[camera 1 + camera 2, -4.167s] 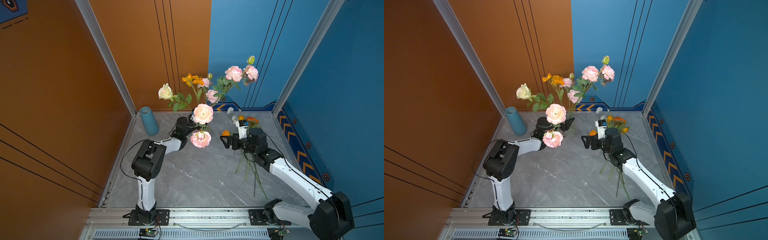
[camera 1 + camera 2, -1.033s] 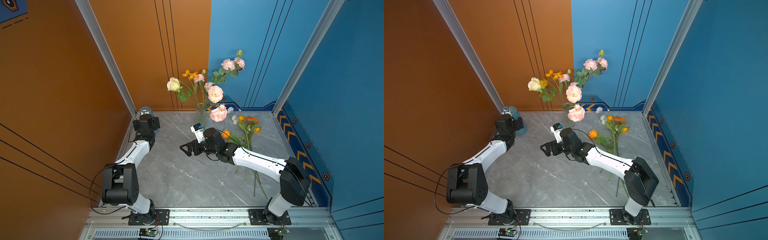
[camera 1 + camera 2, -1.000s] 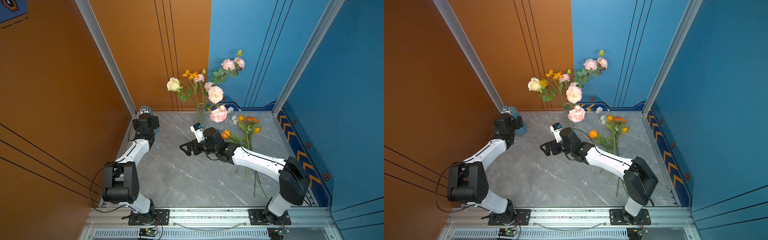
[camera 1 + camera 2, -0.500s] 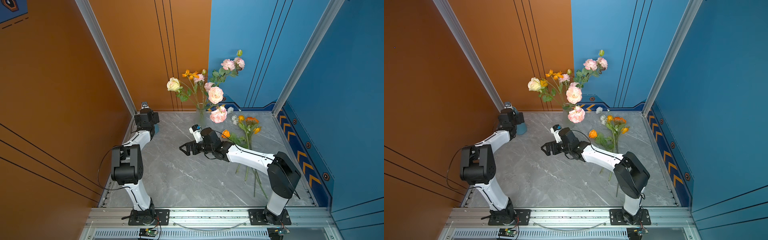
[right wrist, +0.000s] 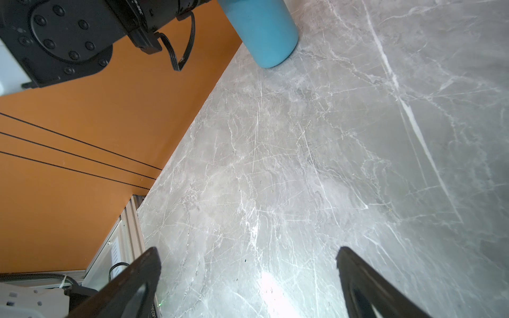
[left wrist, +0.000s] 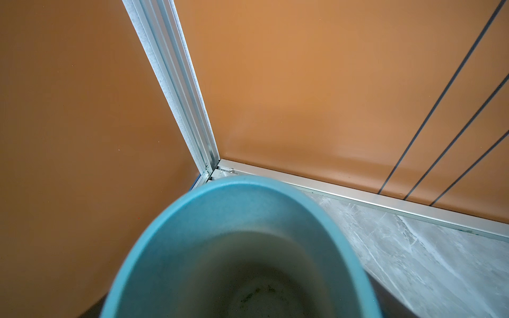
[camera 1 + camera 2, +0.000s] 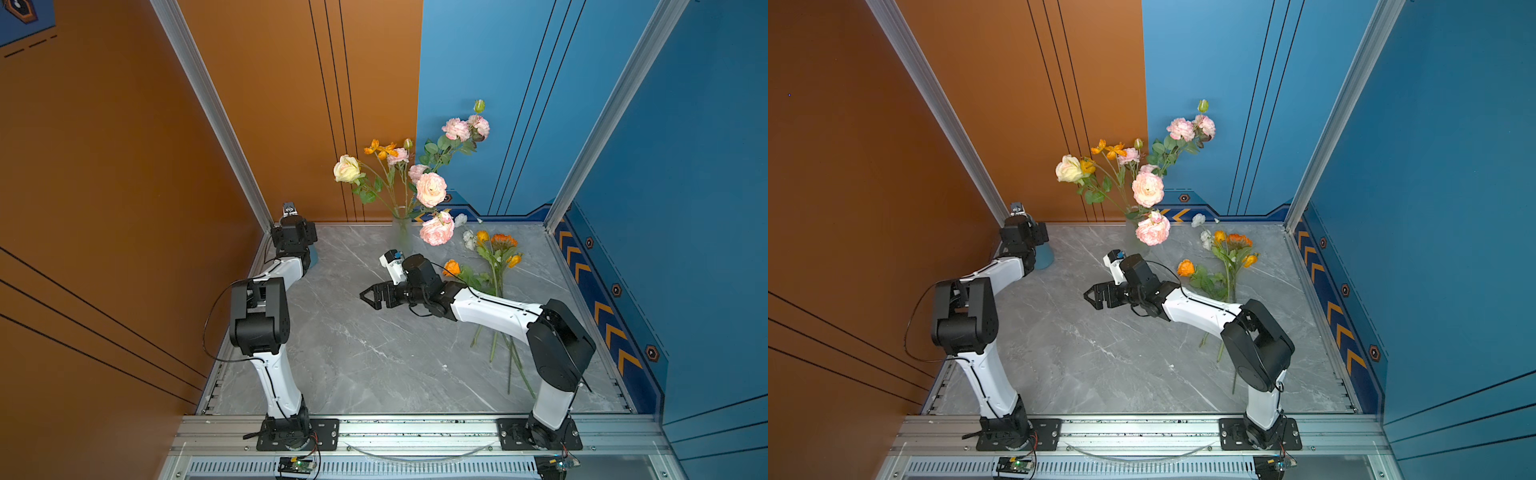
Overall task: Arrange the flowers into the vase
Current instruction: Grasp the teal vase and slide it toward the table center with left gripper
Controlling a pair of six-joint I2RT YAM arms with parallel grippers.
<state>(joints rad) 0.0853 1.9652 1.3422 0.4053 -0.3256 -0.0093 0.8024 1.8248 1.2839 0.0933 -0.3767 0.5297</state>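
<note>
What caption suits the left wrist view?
Peering into the open mouth of an empty matte teal round vase.

Top views overlook the whole table [image 7: 374, 365]; wrist views sit close.

teal vase [image 6: 248, 209], grey white-veined table [image 7: 374, 357], orange wall [image 7: 104, 166], blue wall [image 7: 698, 166], pink blooms [image 7: 431, 189]

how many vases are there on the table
2: a clear glass vase at the back middle, holding flowers, and a blue vase in the back left corner, holding none. None seems hidden.
</note>
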